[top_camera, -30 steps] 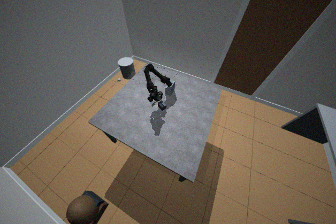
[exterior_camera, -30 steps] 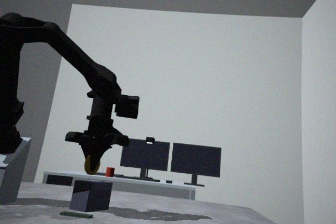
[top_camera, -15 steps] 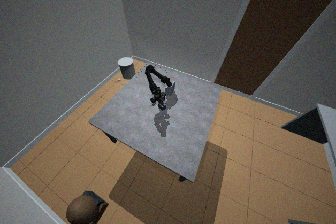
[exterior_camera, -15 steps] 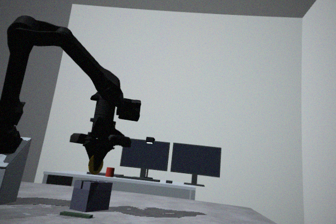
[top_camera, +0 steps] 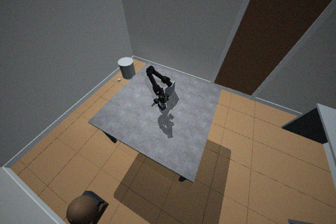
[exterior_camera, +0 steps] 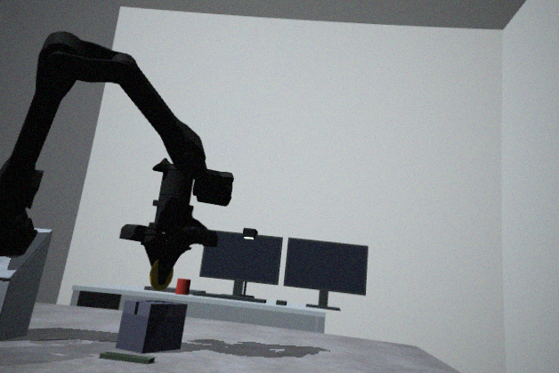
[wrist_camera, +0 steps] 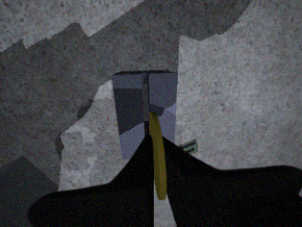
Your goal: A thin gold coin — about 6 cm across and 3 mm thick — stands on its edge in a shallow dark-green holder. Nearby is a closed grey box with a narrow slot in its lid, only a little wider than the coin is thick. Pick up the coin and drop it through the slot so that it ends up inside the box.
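Observation:
My gripper point(exterior_camera: 164, 279) point(wrist_camera: 152, 138) is shut on the gold coin point(exterior_camera: 154, 275) point(wrist_camera: 160, 178), which hangs on edge from the fingertips. The closed grey box point(top_camera: 161, 106) point(exterior_camera: 131, 328) point(wrist_camera: 161, 88) stands below; in the exterior view there is a gap between the coin and its lid. The narrow slot point(exterior_camera: 136, 307) point(wrist_camera: 146, 103) runs almost in line with the coin in the wrist view. The coin's far end appears slightly right of the slot, and the fingers hide the near part of the lid. The dark-green holder point(exterior_camera: 126, 357) point(wrist_camera: 190, 146) is empty and lies beside the box.
The grey table point(top_camera: 130, 123) carries the arm and a light upright panel point(top_camera: 170, 88) close to the arm's base. Behind the table in the exterior view are a desk with two monitors point(exterior_camera: 241, 257) point(exterior_camera: 328, 266) and a red cup point(exterior_camera: 182, 287).

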